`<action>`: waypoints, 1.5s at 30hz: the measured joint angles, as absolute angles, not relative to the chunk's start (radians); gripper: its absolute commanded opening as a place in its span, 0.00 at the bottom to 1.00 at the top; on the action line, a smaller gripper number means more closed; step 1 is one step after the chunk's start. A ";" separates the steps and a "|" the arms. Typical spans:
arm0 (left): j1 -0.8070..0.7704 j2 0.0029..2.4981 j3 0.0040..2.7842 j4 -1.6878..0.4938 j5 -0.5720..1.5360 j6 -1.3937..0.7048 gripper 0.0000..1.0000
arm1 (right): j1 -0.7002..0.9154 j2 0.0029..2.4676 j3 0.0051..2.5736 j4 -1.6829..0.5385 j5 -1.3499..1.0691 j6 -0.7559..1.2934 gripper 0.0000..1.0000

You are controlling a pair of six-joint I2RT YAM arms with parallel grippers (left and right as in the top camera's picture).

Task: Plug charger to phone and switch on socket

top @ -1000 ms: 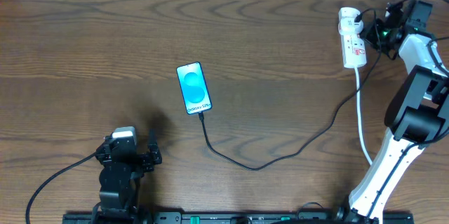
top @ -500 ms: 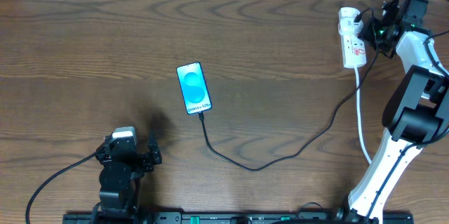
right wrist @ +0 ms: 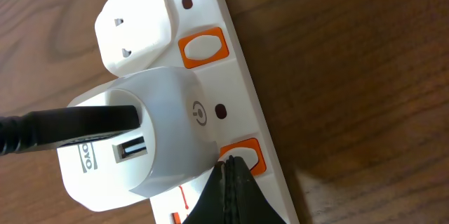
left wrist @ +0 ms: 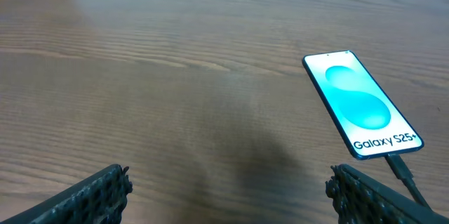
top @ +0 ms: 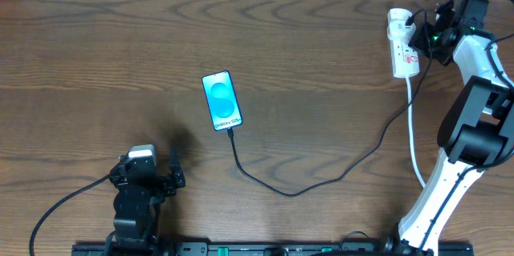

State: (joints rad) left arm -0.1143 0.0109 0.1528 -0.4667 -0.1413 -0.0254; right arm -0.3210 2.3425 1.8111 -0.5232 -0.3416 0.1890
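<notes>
The phone (top: 222,101) lies flat mid-table, screen lit cyan (left wrist: 361,104). The charger's thin black cable (top: 289,191) runs from the phone's bottom edge (left wrist: 397,165), loops across the table and ends at the socket (top: 403,43). There its black end (right wrist: 66,129) sits in a white adapter (right wrist: 151,122) plugged into the white socket (right wrist: 270,175). My right gripper (right wrist: 228,162) is shut, and its tip rests on the orange-rimmed switch (right wrist: 247,152) beside the adapter. My left gripper (left wrist: 228,196) hangs open and empty near the table's front left, short of the phone.
A second orange-rimmed switch (right wrist: 203,47) and an unused outlet (right wrist: 137,17) sit further along the strip. The strip's white cord (top: 414,136) trails toward the front right beside my right arm's base (top: 434,200). My left arm (top: 136,200) stands at the front left edge.
My right gripper has edged slightly toward the socket. The left arm, phone and cable have not moved.
</notes>
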 measured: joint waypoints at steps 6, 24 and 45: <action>-0.114 0.011 0.153 -0.467 -0.141 -0.025 0.93 | -0.321 2.339 1.805 -0.512 -0.340 0.189 0.01; -0.114 0.011 0.153 -0.467 -0.141 -0.025 0.93 | -0.321 2.329 1.805 -0.515 -0.338 0.185 0.01; -0.114 0.011 0.153 -0.467 -0.141 -0.025 0.93 | -0.338 2.321 1.807 -0.559 -0.269 0.181 0.01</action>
